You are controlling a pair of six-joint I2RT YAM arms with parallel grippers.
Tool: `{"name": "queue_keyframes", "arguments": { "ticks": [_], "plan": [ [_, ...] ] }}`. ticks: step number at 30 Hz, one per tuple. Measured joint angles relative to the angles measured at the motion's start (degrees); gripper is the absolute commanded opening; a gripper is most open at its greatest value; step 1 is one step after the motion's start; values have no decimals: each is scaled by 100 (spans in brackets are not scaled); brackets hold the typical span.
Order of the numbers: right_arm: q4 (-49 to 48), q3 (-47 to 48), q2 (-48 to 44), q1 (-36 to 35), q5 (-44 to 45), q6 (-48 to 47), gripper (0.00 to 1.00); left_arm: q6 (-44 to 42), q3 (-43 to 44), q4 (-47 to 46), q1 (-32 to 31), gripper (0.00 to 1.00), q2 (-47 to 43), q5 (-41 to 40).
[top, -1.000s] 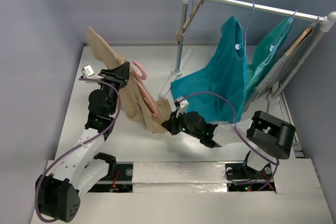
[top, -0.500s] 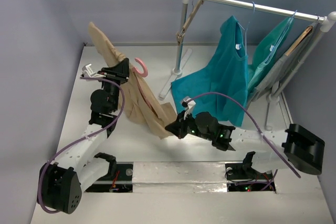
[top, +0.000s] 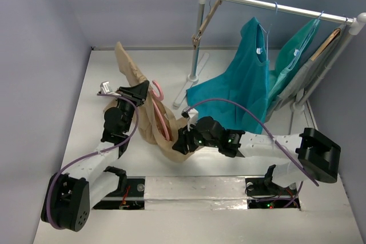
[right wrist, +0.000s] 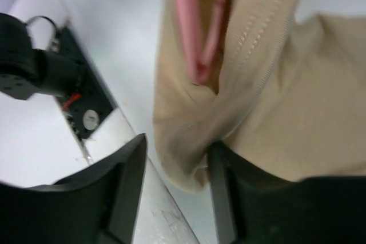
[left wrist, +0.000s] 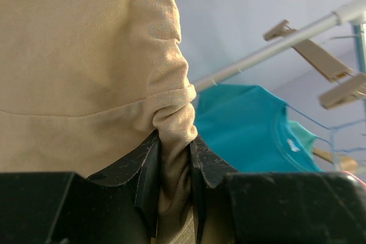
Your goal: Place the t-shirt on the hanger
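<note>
1. Top external: the left gripper [top: 136, 92] is raised off the table [top: 74, 118]. Its fingertips are buried in the t-shirt [top: 150, 127], so the pinch itself is hard to make out here. The tan shirt runs as one long band. It goes from a loose end above and behind this gripper, down and rightward to the right gripper [top: 178, 144], where its low end bunches on the table. The hook of the pink hanger [top: 162, 119] curls up just right of the left gripper. One arm of it slants along the shirt toward the right gripper, and fabric covers the rest. The right gripper's fingers are visible at the shirt, in front of its wrist. Beyond it, teal garments [top: 240, 84] hang from a rack [top: 274, 7].

2. Left wrist: the left gripper [left wrist: 173, 147] has its jaws pressed together on a gathered fold of the t-shirt [left wrist: 86, 55]. The cloth rises above the fingers and is cut off at the top and left. To their right, far off, are a teal garment [left wrist: 246, 130] and the rack's rail [left wrist: 269, 50].

3. Right wrist: the right gripper [right wrist: 177, 144] has its fingers [right wrist: 123, 192] spread. The t-shirt's [right wrist: 297, 112] edge lies loosely between them, with a strip of table showing beside the left finger. The hanger's [right wrist: 187, 27] arm points lengthwise toward the fingertips and ends inside the fold just ahead of them. Its far part is cut off at the top.
</note>
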State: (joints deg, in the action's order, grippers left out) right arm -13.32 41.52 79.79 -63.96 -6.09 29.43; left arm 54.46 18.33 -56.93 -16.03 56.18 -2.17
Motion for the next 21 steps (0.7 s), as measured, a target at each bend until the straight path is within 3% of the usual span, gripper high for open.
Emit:
{"name": "queue_keyframes", "arguments": {
  "ticks": [7, 13, 21],
  "plan": [
    [1023, 101, -389, -4, 627, -273, 68, 249, -238, 111, 0, 0, -505, 330],
    [975, 433, -573, -11, 1025, -498, 59, 350, -374, 125, 0, 0, -527, 417],
    [619, 789, 479, -15, 1432, -643, 52, 446, -376, 129, 0, 0, -579, 503]
  ]
}}
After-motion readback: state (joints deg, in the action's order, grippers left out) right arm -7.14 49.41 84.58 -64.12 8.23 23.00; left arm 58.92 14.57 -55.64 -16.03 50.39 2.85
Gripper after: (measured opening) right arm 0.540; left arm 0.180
